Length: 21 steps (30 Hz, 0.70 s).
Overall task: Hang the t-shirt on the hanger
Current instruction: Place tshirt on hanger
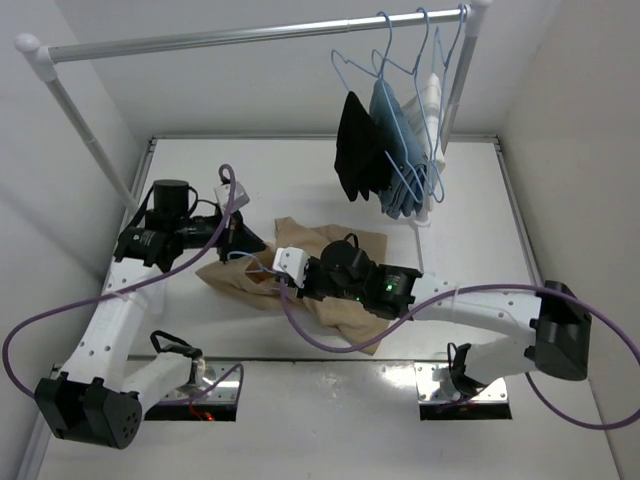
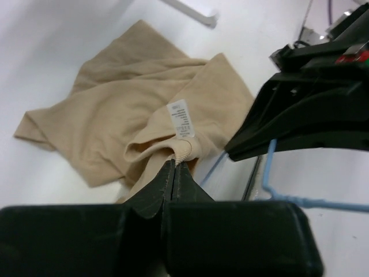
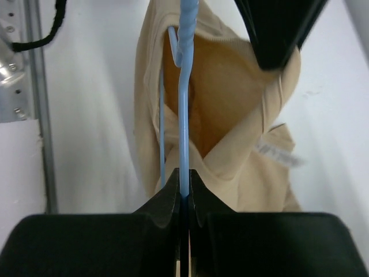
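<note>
The tan t-shirt (image 1: 345,255) lies crumpled on the white table between both arms. My left gripper (image 1: 258,247) is shut on its ribbed collar (image 2: 183,151), just below the white label (image 2: 181,119); the cloth spreads out beyond the gripper (image 2: 174,166). My right gripper (image 1: 275,275) is shut on the light-blue wire hanger (image 3: 184,98), whose wire runs up from the gripper (image 3: 183,178) into the open neck of the shirt (image 3: 230,109). In the left wrist view the right gripper's black fingers (image 2: 300,121) hold the hanger wire (image 2: 271,173) beside the collar.
A metal clothes rail (image 1: 250,35) spans the back. At its right end hang blue hangers with a black garment (image 1: 357,150), a blue garment (image 1: 395,160) and a white one (image 1: 432,105). Purple cables loop beside both arms.
</note>
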Tool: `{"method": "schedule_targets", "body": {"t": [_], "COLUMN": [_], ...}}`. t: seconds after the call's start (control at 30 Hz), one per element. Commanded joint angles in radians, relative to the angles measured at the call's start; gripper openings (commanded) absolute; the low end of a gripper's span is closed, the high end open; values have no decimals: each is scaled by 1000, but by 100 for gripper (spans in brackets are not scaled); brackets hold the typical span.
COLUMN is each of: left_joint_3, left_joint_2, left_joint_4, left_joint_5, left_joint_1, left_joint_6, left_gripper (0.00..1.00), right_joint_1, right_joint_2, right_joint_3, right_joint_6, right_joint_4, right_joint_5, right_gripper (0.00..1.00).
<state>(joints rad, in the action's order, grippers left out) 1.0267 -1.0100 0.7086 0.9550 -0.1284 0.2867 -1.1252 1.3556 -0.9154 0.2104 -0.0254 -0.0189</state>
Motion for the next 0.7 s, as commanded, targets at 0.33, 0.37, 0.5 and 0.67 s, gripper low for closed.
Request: {"method": "schedule_targets", "body": {"t": [0.33, 0.37, 0.5, 0.67], "left_joint_3": [-28, -39, -85, -67], "left_joint_2": [51, 51, 62, 71], "left_joint_4": [-9, 8, 46, 72], "left_joint_5": [149, 136, 7, -85], "left_joint_1": [-105, -105, -114, -102], "left_joint_6": [-24, 9, 124, 189], "left_gripper": [0, 0, 29, 58], "right_joint_1": [-39, -39, -48, -48], "right_joint_2": [92, 93, 123, 143], "right_joint_3": [105, 121, 187, 312], "right_joint_6": [61, 61, 50, -48], "right_joint_4": [-379, -396, -557, -739], "right_joint_5": [177, 177, 203, 203], "right_gripper": [0, 0, 0, 0]}}
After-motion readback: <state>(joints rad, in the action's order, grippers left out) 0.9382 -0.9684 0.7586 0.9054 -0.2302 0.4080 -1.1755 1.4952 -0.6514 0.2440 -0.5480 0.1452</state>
